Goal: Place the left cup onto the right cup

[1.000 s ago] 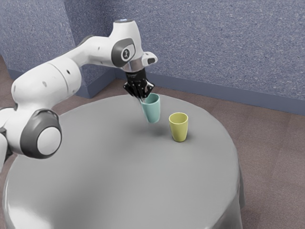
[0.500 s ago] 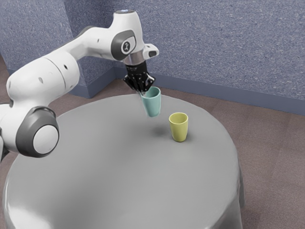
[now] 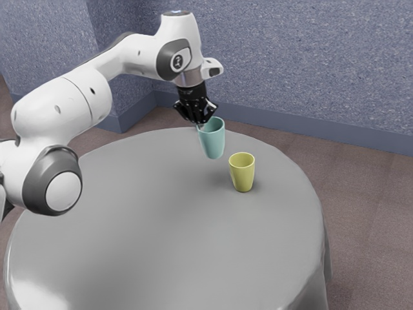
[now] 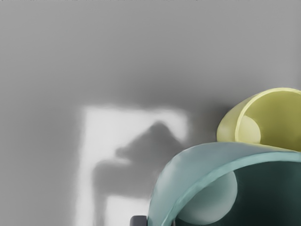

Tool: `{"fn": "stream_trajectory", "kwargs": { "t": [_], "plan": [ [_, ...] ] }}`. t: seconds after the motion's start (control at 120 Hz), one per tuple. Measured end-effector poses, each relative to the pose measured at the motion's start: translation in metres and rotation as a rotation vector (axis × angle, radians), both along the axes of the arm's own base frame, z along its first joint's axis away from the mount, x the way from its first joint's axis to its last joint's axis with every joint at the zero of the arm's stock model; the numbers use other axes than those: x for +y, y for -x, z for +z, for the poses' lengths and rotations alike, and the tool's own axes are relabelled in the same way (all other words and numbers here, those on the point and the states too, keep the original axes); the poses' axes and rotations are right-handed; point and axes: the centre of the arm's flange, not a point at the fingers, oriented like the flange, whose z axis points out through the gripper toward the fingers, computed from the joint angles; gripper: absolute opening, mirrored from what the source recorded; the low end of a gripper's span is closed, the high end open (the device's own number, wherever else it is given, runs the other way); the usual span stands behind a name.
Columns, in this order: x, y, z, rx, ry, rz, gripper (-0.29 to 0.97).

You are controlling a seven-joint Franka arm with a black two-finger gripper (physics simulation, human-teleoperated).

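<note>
Above the table (image 3: 161, 226), the hand (image 3: 199, 116) is clamped on the tilted teal cup (image 3: 211, 139); lowered off-centre, it could topple the yellow cup (image 3: 242, 172).

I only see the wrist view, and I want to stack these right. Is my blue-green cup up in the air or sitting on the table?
Observer: It's in the air. In the exterior view the teal cup hangs clear above the table.
Operator: What's holding it up?
Observer: The tool is shut on its rim, and the cup tilts a little.
Operator: Is it over the yellow one yet?
Observer: Not yet. The yellow cup stands upright on the table, lower than the teal cup and to the exterior view's right of it.
</note>
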Motion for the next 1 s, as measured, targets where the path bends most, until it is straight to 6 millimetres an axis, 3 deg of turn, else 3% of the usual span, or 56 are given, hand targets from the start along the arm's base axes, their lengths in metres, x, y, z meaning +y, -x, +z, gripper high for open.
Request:
{"fn": "stream_trajectory", "kwargs": {
  "t": [1.0],
  "plan": [
    [-0.037, -0.002, 0.013, -0.044, 0.021, -0.045, -0.11]
  ]
}}
